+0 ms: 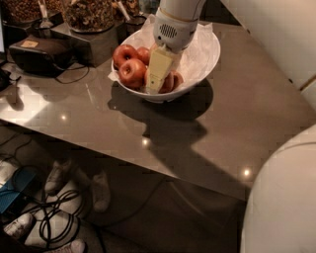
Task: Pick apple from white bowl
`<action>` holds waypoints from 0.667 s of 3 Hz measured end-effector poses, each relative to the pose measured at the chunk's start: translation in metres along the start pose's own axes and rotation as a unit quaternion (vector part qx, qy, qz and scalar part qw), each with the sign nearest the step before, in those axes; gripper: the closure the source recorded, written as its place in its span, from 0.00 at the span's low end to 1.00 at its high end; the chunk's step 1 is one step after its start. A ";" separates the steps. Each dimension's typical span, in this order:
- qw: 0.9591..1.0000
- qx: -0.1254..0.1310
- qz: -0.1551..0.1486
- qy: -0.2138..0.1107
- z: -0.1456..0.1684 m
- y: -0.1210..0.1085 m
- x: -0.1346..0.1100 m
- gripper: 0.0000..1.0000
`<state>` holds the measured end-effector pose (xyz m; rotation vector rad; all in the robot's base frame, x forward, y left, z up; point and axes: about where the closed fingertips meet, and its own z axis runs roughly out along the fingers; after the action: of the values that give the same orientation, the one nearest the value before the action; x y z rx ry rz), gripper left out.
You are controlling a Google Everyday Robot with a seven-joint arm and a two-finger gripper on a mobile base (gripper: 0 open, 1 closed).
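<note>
The white bowl, lined with crinkled white paper, stands on the grey table near its back edge. Several red apples lie in its left half: one at the front left, one behind it and one further back. My gripper reaches down from above into the bowl among the apples. It stands right against a partly hidden apple at the bowl's front. The gripper's cream-coloured end covers most of that apple.
Dark glass jars of granola stand on a dark stand behind the bowl on the left. A black device with a cable lies at the far left. The table's front edge runs diagonally. Cables and shoes lie on the floor below. My white body fills the lower right.
</note>
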<state>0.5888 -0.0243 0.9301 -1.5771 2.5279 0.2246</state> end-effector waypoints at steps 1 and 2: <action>1.000 -0.001 0.001 0.005 0.005 -0.003 -0.001 0.28; 1.000 -0.008 0.004 0.010 0.011 -0.005 -0.001 0.27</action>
<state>0.5938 -0.0234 0.9193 -1.5835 2.5551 0.2320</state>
